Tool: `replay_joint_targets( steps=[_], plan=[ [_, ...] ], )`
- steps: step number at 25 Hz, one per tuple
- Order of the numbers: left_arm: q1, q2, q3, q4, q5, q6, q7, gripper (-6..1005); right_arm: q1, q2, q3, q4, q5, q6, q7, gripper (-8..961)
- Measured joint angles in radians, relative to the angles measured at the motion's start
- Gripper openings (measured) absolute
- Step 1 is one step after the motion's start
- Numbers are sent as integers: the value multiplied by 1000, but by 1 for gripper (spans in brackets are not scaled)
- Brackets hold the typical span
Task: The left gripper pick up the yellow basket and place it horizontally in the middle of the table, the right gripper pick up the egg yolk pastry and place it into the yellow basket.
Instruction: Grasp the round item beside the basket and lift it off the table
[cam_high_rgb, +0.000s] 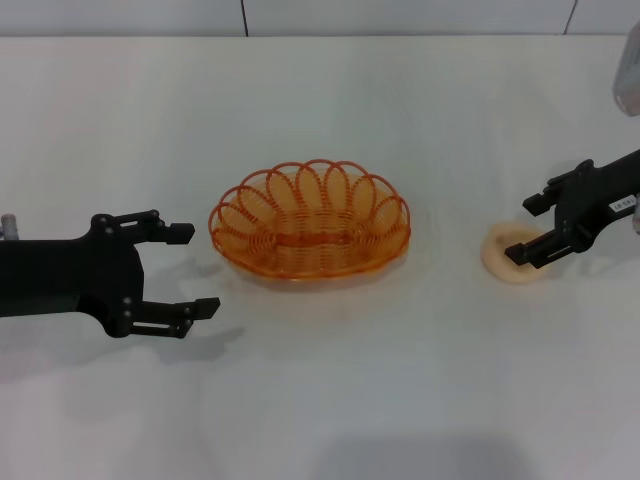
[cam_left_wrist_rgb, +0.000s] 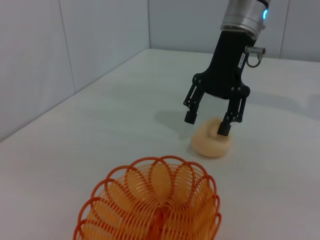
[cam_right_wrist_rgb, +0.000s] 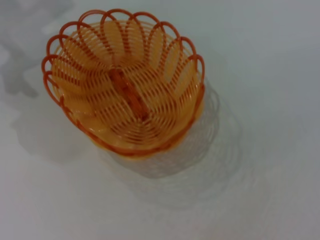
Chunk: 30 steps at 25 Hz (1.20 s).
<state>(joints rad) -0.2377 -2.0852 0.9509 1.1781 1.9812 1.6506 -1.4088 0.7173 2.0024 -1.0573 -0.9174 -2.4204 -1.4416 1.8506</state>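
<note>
The yellow basket (cam_high_rgb: 310, 225) lies empty with its long side across the middle of the white table (cam_high_rgb: 330, 400). It also shows in the left wrist view (cam_left_wrist_rgb: 150, 205) and the right wrist view (cam_right_wrist_rgb: 125, 95). My left gripper (cam_high_rgb: 197, 270) is open and empty, just left of the basket and apart from it. The egg yolk pastry (cam_high_rgb: 497, 262) sits on the table to the basket's right. My right gripper (cam_high_rgb: 522, 230) is open and low over the pastry, one finger over it and the other past its far edge. The left wrist view shows that gripper (cam_left_wrist_rgb: 206, 125) with one fingertip (cam_left_wrist_rgb: 223, 131) at the pastry's (cam_left_wrist_rgb: 212, 145) top.
A pale wall (cam_high_rgb: 400, 15) runs along the table's far edge, and wall panels (cam_left_wrist_rgb: 75, 45) close one side. Part of my right arm shows at the far right edge of the head view.
</note>
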Motion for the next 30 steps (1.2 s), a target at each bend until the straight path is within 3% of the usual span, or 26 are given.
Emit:
replay_joint_targets(
  steps=[8,24,30],
  plan=[
    [-5,1,2,-3,-1,-1,-3,884,1,0,-40,-5,-4,20,-4,760],
    [-11,1,3,-6,-4,0,-4,884,1,1,-43,-10,-2,14,-15,95],
    [-11,2,-3,-6,-10,0,-5,884,5,1,-37,-19,7,-7,-17,40]
  ],
)
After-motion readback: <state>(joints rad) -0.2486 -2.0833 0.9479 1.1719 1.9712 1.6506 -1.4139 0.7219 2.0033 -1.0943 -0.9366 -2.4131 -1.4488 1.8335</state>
